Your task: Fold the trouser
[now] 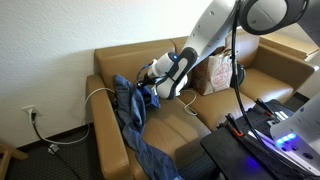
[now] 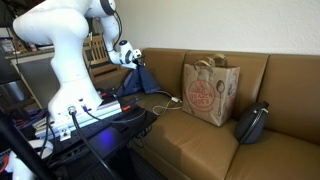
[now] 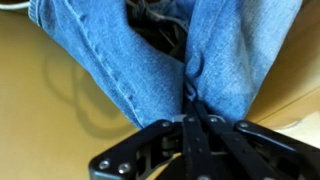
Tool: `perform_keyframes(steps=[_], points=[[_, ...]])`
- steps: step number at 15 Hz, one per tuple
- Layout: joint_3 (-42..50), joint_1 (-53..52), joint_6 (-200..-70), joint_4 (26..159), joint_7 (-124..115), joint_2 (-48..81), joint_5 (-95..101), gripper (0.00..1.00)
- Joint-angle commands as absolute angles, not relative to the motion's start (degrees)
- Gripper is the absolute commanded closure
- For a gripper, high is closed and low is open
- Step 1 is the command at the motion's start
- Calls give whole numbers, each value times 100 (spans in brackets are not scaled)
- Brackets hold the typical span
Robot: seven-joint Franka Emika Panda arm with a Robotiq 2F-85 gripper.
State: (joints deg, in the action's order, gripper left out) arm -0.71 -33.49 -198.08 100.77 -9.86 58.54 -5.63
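Wrist view shows the black claw [image 3: 190,105] closed tight, its two fingers pinching a fold of the blue denim trousers [image 3: 110,50] between them. In an exterior view the trousers [image 1: 132,108] lie draped over the seat and down the front of the worktop [image 1: 120,62], a tan leather sofa, near its armrest. A brown paper bag [image 2: 208,92] stands upright on the seat; its round red print reads "Trader Joe's". A black pouch [image 2: 253,122] lies just beside it.
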Motion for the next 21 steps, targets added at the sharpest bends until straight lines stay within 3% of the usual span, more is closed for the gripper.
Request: perform_keyframes(steps=[1, 2, 4, 5, 7, 11, 13, 17, 18, 21], points=[[112, -3556, -19804, 9733, -676, 5679, -805, 99], [15, -3464, -19799, 9845, -626, 5601, -728, 72], [-240, -3221, -19076, 9672, -485, 5573, -461, 66], [-941, -2517, -18463, 9084, -374, 5834, 33, 60], [-1752, -1811, -17864, 8225, -481, 6446, 844, 44], [-3446, -620, -16312, 6931, 1365, 7636, 473, 15], [-3727, -502, -15398, 6356, 2074, 8124, 161, 2], [-3810, -813, -13420, 5066, 2279, 9036, 250, 0], [-3239, -1049, -13172, 5498, 2505, 8520, -630, 0], [-2690, -1592, -11902, 5050, 2424, 8597, -1272, 0]])
